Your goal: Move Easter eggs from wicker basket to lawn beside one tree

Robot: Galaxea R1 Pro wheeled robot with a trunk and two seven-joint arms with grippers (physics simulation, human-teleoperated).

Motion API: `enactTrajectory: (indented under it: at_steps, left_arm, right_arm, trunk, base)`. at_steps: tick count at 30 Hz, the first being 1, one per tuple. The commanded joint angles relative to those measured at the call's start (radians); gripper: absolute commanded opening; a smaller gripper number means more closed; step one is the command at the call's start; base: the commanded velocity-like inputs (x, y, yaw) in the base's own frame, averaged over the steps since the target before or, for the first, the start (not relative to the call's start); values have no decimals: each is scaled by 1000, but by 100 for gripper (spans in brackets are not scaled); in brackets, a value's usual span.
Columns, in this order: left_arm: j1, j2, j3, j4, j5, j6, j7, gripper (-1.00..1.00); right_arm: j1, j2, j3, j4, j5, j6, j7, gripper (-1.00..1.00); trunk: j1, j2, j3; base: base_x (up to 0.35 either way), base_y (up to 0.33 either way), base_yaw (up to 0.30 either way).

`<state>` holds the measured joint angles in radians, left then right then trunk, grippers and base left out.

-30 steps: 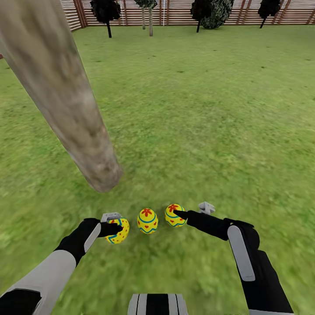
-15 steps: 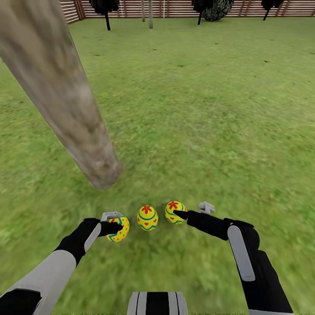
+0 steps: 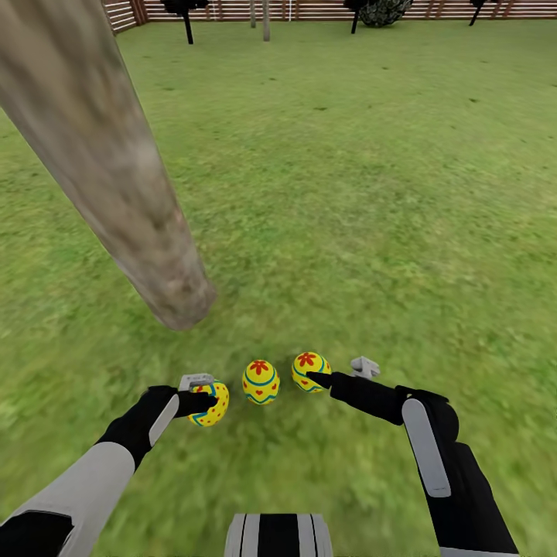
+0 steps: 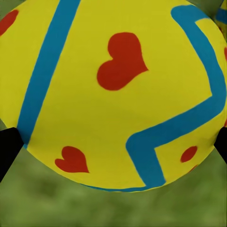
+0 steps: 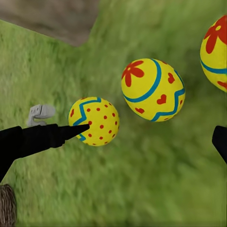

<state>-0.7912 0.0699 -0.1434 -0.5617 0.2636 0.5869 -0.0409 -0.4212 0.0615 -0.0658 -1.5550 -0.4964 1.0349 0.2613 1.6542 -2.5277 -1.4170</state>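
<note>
Egg (image 3: pixel 209 405) between left gripper (image 3: pixel 199 393) fingertips.

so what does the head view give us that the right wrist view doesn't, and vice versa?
Head view adds the slat fence and the distant trees at the far edge of the lawn. Right wrist view adds a brown woven patch at the frame edge, possibly the wicker basket; too little of it shows to be sure. Both share the left egg, middle egg and right egg in a row near the base of the tree trunk, plus the grass.
</note>
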Motion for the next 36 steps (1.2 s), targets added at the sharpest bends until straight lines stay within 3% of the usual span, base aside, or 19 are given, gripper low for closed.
enactTrajectory:
  at_steps: [1, 36]
  left_arm:
    - [0, 1, -5, -1, 5, 4, -1, -100]
    - [0, 1, -4, -1, 5, 2, -1, -100]
  right_arm:
    - [-1, 1, -3, 0, 9, 5, 10, 100]
    - [-1, 1, -2, 0, 9, 5, 11, 100]
  trunk:
    - [0, 0, -1]
    - [6, -4, -55]
  base:
    - [0, 0, 0]
    - [0, 0, 0]
